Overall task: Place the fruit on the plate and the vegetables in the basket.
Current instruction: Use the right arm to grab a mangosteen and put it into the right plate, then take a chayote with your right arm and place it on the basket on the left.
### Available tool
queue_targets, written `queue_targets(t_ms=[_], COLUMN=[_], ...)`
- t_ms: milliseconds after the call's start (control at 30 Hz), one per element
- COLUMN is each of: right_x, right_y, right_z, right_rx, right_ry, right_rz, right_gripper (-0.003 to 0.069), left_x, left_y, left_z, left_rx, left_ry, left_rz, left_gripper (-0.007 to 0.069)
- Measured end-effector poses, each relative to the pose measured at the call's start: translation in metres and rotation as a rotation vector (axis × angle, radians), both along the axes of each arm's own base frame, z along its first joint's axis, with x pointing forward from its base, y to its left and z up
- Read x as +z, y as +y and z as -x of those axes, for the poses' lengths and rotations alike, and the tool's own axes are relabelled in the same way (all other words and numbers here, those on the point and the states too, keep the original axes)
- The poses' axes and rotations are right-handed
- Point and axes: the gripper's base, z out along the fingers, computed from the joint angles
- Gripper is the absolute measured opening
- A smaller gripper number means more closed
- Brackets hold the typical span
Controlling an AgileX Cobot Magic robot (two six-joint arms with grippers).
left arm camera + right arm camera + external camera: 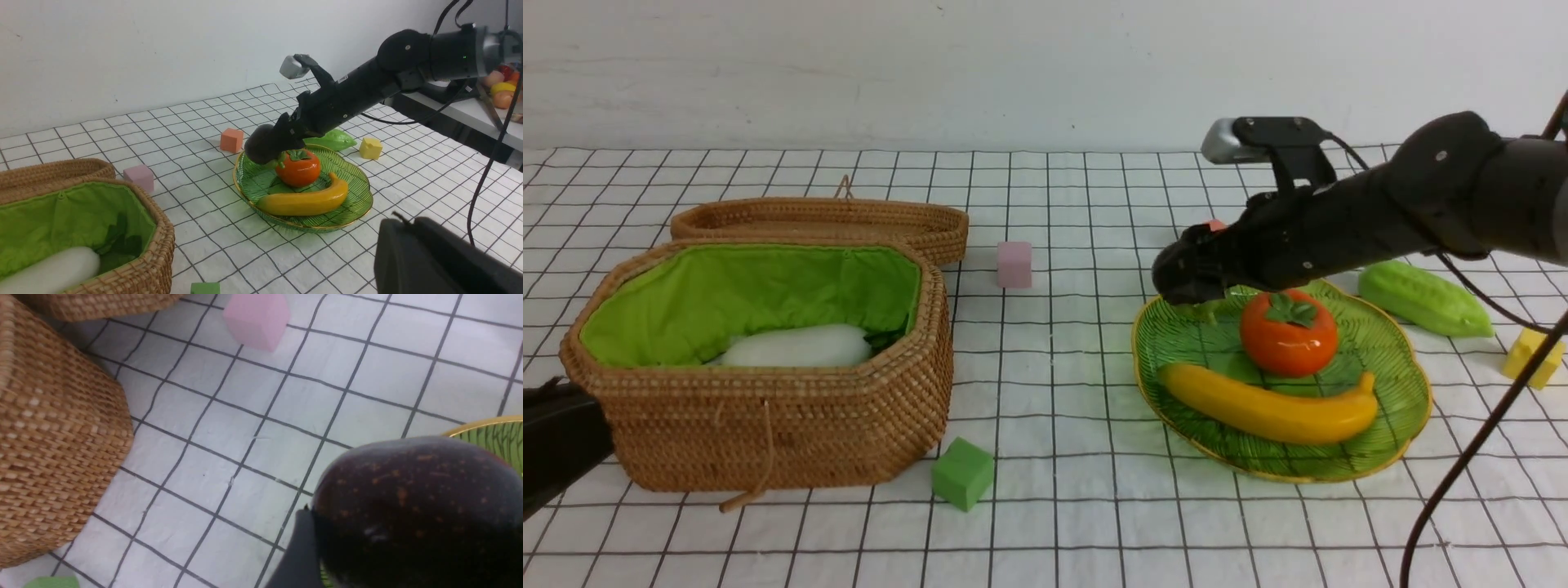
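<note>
One white cloth [1054,367] ruled in black squares covers the table; read the front view as a clock face, with twelve at the far wall. At nine o'clock stands the large octagonal tan wicker basket [768,392] with bright green lining. Its woven lid [825,216] lies open at the basket's twelve, and the fat white radish [796,347] lies inside on the lining. The black right arm [1347,216] reaches in from three o'clock. The wide translucent green leaf-shaped glass plate [1405,376] sits at about four o'clock on the cloth. The right gripper [1188,282] has its jaws spread wide around the round dark-purple mangosteen [416,510] — one dark finger [296,555] lies flat against its side — just over the plate's eleven o'clock edge. The left gripper [412,245] is a black shape low at eight o'clock, jaws together. The long yellow banana [1266,408] lies across the plate's six o'clock half. The light-green bumpy cucumber [1425,298] lies on the cloth just off the plate at two o'clock. The round orange persimmon [1289,335] with its green leaf cap sits upright near the plate's centre, just behind the banana. Four small foam cubes dot the cloth: the green cube [964,474] is at the basket's five, the pink cube [1014,264] near the lid's three, the yellow cube [1535,358] at the plate's three and the orange cube [231,140] beyond the plate's eleven.
</note>
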Motion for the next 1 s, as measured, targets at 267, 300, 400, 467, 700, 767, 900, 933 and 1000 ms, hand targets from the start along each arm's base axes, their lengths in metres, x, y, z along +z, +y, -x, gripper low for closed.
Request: queue_targets(t_ms=[267,300,400,467,700,767,900,933,1000], right_x=[0.016,0.018,0.042,0.052,0.073,0.071,0.052,0.050,0.027], right_y=[-0.014,-0.016,-0.037,-0.051,-0.152,-0.170,-0.192,-0.192,-0.199], right_z=[0.001,0.001,0.008,0.011,0.011,0.003,-0.021,-0.023,-0.042], right_rx=[-0.027,-0.029,-0.046,-0.067,-0.190,-0.205,-0.170,-0.166,-0.094], right_ry=[-0.033,-0.036,-0.058,-0.065,0.028,0.054,0.079,0.078,0.053], right_rz=[-0.006,-0.008,-0.022,-0.026,0.054,0.071,0.141,0.146,0.235], right_gripper=[0.0619,0.0610,0.0496,0.0447,0.0242,0.0255,0.0345,0.0352,0.0455], left_x=[0.001,0.001,0.000,0.000,0.000,0.000,0.000,0.000,0.000], left_y=[-0.003,-0.003,-0.005,-0.005,-0.007,-0.007,-0.007,-0.007,-0.007], left_z=[0.003,0.003,0.004,0.005,0.006,0.006,0.007,0.007,0.007], left_rx=[-0.047,-0.050,-0.073,-0.082,-0.107,-0.107,-0.108,-0.108,-0.108], left_ry=[-0.004,-0.005,-0.011,-0.011,-0.023,-0.023,-0.024,-0.024,-0.025], left_rz=[0.005,0.005,-0.005,-0.013,-0.026,-0.025,-0.026,-0.026,-0.027], left_gripper=[0.0026,0.0026,0.0026,0.0026,0.0028,0.0028,0.0028,0.0028,0.0029])
